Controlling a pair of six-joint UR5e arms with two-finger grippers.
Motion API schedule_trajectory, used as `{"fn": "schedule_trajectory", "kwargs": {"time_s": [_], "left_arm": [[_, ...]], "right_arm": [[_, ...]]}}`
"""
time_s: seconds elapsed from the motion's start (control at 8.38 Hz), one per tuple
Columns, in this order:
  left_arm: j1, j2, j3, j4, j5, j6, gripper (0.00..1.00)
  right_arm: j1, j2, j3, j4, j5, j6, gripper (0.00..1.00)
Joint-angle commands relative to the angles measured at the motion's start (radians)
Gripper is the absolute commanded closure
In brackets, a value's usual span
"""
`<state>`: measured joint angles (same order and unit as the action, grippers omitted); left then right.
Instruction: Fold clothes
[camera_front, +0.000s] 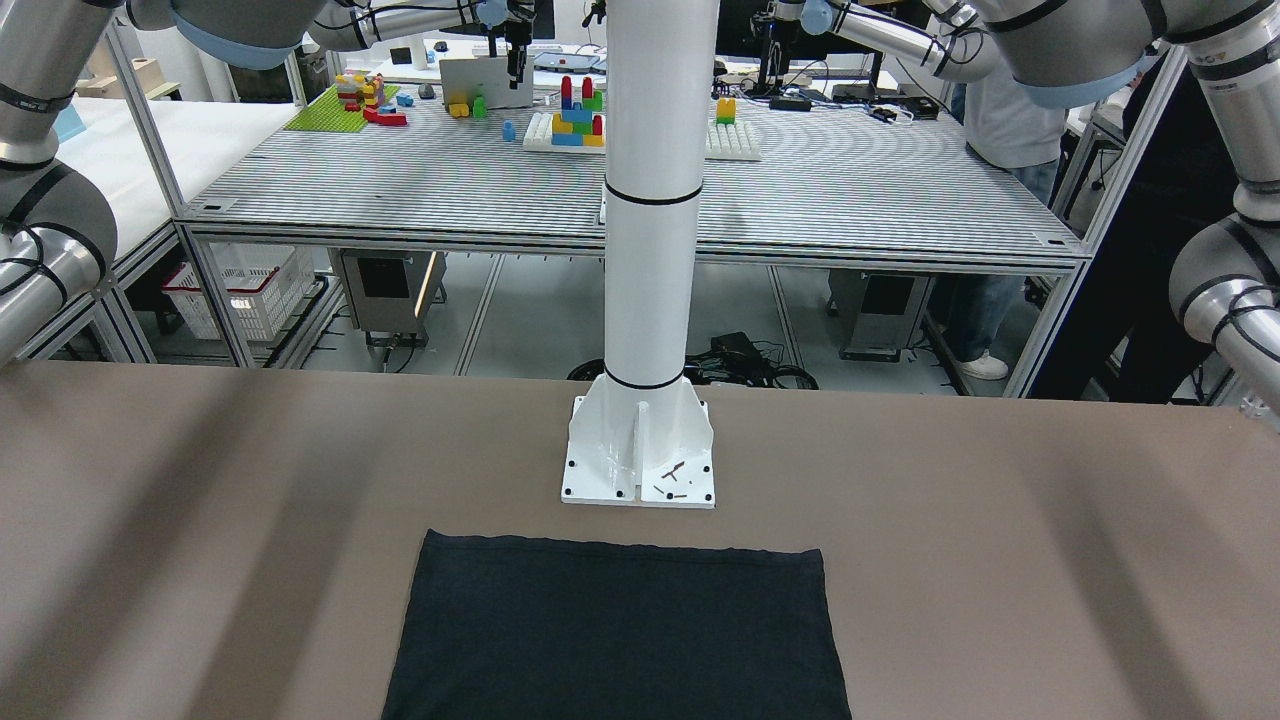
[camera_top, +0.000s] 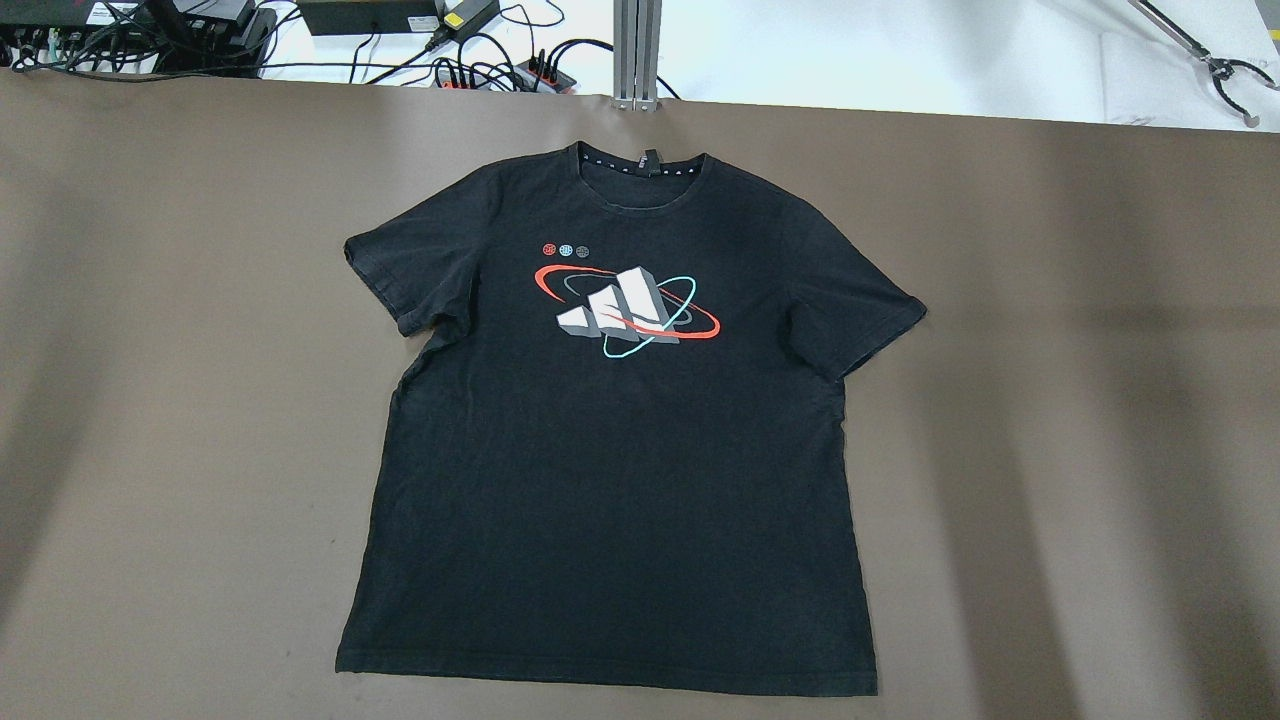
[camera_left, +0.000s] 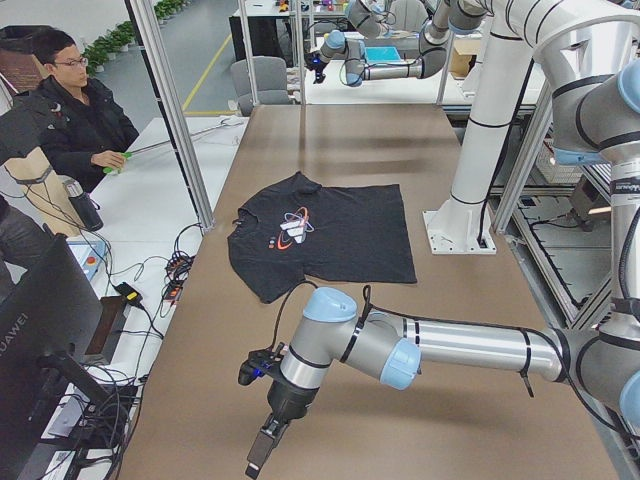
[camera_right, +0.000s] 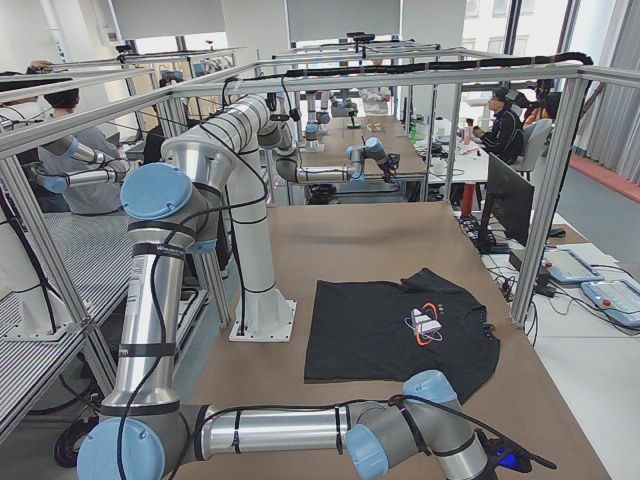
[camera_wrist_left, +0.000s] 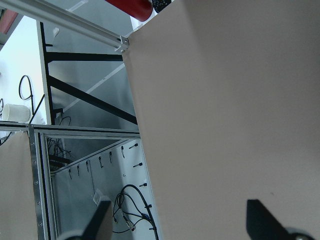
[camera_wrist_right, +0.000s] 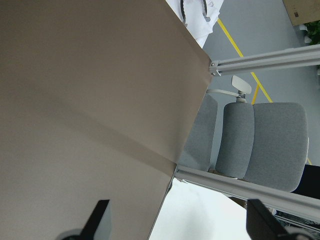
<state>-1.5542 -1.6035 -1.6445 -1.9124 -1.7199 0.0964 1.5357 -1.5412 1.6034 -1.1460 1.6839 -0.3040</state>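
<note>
— Black knit fabric: a short-sleeved T-shirt with a red, teal and grey chest print (camera_top: 610, 480) lies flat and face up in the middle of the brown matte surface (camera_top: 150, 400), neck away from the robot. How will it handle?
— Light and limp, I'd judge. It will sag and drag rather than hold a shape. Starting on the left, the left hand (camera_wrist_left: 180, 220) has its fingers spread wide with nothing between them. It is over bare surface near one end, well apart from the shirt.
— Where to take hold?
— The left sleeve (camera_top: 400, 270) at its cuff and the hem (camera_top: 600, 675) corner below it, then the same pair at the right sleeve (camera_top: 860, 310). Pinch both layers, or the back layer may lag.
— And the right hand (camera_wrist_right: 177, 220)?
— Also spread and empty, by the surface's edge at the other end.
— Containers?
— Only a white latticed basket (camera_front: 245, 290) down beneath a second, striped surface (camera_front: 850, 190). I cannot make out its contents.
</note>
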Motion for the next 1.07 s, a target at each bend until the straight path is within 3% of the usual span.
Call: {"fn": "schedule_trajectory", "kwargs": {"time_s": [0.0,0.48,0.96], "left_arm": [[0.000,0.004,-0.017,-0.004,-0.004,-0.007,0.06],[0.000,0.020,-0.017,-0.014,-0.001,-0.003,0.06],[-0.001,0.022,-0.028,-0.016,-0.012,0.005,0.06]], "right_arm": [[0.004,-0.026,0.016,-0.001,0.000,0.005,0.05],[-0.009,-0.014,0.012,-0.008,0.000,0.054,0.05],[-0.239,0.114,0.006,-0.011,0.003,0.464,0.05]]}}
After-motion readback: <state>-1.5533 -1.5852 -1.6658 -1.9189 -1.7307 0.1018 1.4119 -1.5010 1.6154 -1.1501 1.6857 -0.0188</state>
